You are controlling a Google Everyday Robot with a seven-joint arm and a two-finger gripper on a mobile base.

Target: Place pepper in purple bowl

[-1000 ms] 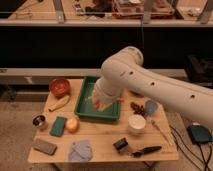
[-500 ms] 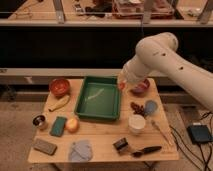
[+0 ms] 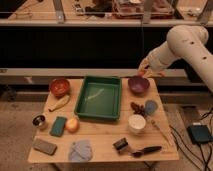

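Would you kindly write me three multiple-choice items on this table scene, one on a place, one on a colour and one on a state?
1. Where is the robot's tool?
A. over the rectangular plastic tray
B. high above the table, clear of the round dark purple bowl
C. nowhere in view

2. What colour is the rectangular tray?
A. green
B. blue
C. white

3. What is the state of the slim orange-red pepper?
A. lying in the tray
B. resting in the purple bowl
C. gripped in the shut tool

Answers:
1 B, the tool hangs high above the table, clear of the bowl.
2 A, the tray's walls and floor are green.
3 C, a bit of orange shows at the tool's tip, apparently the pepper.
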